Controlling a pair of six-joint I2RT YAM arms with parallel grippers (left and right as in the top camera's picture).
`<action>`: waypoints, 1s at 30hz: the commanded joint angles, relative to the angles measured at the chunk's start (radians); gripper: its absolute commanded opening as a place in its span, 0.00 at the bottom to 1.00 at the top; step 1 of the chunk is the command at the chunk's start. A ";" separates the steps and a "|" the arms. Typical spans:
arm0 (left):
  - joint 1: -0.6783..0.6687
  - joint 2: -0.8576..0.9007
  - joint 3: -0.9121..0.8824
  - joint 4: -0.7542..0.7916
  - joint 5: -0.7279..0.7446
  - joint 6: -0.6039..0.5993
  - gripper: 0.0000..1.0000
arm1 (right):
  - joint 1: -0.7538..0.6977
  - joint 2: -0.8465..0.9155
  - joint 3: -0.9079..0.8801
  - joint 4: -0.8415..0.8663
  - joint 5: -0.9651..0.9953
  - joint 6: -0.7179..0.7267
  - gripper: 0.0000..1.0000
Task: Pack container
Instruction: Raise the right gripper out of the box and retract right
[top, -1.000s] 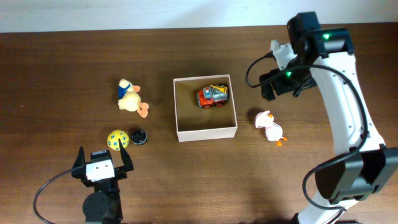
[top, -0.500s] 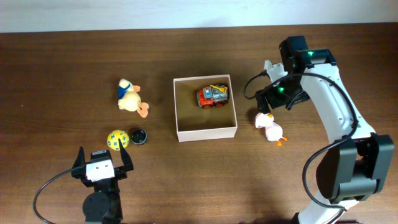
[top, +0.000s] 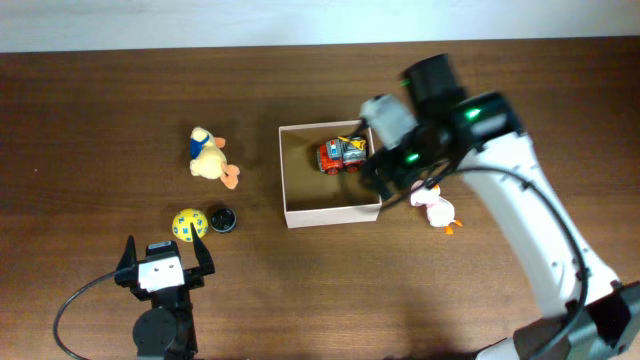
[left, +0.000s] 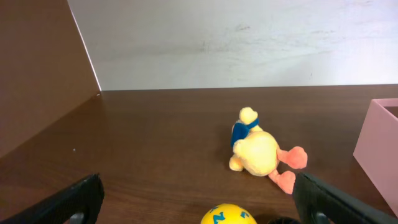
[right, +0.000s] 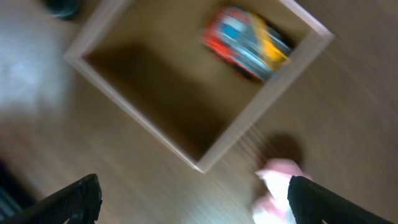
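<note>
The container (top: 284, 180) is a square white box with brown inner walls at the table's middle. A red toy truck (top: 342, 154) lies in its back right part. My right gripper (top: 388, 170) hovers over the box's right wall, open and empty. The blurred right wrist view shows its open jaws (right: 196, 202), the container (right: 205, 163), the truck (right: 249, 46), and a pink-white duck toy (right: 280, 186) beside the box corner. My left gripper (top: 165, 270) rests open at the front left; its jaws (left: 196, 186) are empty.
The pink-white duck (top: 436, 208) lies right of the box. A yellow duck plush (top: 208, 155) (left: 255, 149), a yellow ball (top: 187, 224) (left: 228, 214) and a small black object (top: 221, 218) lie left of it. The box wall (left: 376, 149) shows in the left wrist view.
My right arm has swung left and forward from the back right to over the container's right wall, near the pink-white duck. The left arm and the toys have not moved.
</note>
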 joint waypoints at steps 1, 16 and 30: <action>0.005 -0.009 -0.010 0.000 0.011 0.016 0.99 | 0.077 -0.005 0.010 0.027 0.094 0.008 0.99; 0.005 -0.009 -0.010 0.000 0.011 0.016 0.99 | -0.177 -0.005 0.010 -0.025 0.288 0.211 0.99; 0.005 -0.009 -0.010 0.000 0.011 0.016 0.99 | -0.340 -0.005 0.010 -0.029 0.287 0.211 0.99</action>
